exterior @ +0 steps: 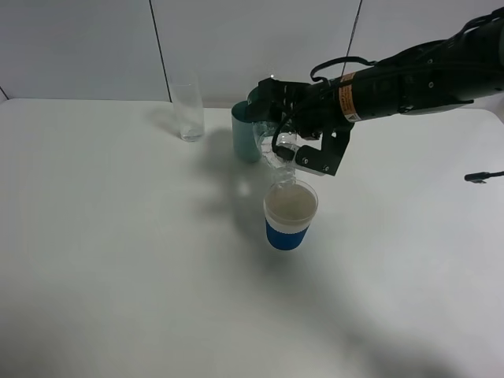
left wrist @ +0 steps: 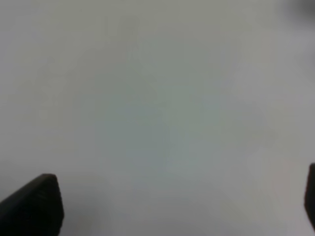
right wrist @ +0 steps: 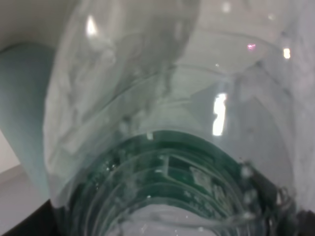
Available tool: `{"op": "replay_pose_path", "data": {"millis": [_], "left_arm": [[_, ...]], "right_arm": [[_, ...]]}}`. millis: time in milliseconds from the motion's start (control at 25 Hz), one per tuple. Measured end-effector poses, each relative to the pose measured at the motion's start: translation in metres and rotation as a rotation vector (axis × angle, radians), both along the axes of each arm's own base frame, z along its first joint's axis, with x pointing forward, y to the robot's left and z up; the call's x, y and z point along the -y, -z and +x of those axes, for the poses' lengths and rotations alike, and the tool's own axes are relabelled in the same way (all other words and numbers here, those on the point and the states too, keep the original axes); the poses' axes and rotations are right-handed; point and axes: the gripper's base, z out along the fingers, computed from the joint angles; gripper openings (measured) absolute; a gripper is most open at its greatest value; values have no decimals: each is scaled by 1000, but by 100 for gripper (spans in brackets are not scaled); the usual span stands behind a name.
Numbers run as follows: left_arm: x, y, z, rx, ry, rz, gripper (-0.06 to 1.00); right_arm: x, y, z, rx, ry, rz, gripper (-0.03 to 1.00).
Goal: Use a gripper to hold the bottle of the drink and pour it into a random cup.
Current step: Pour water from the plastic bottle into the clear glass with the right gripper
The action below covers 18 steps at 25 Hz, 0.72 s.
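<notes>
While the right pincer (exterior: 285,130) clamps the bottle of the drink (exterior: 282,153) round its body, jaws narrow on the plastic, the pour step is under way. The bottle is tipped steeply, neck down, mouth just below the pincer and right over the cup (exterior: 285,235). The cup stands directly under the pincer on the white table (exterior: 118,260).

Contents: the cup holds a pale, cloudy drink, approx. well up toward the rim. In the wrist view the bottle (right wrist: 167,147) shows droplets on clear walls, so prob. little is left; can't tell exactly.

Next move, as a judgement: tip the bottle back upright w/o clipping the rim, then set it down.

A teal tumbler (exterior: 246,142) stands just beside the pincer, contents hidden. A clear glass (exterior: 189,114) is well apart and looks empty. The left pincer (left wrist: 172,201) is wide, holding nothing.
</notes>
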Motion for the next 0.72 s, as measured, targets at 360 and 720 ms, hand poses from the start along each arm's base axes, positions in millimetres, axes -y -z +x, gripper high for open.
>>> {"op": "replay_pose_path", "data": {"millis": [360,720], "left_arm": [[0,0,0,0,0,0,99],[0,0,0,0,0,0,99]], "right_arm": [[-5,1,-3,25,-28,-29,56],[-7,1,-4,34,-38,-42,56]]}}
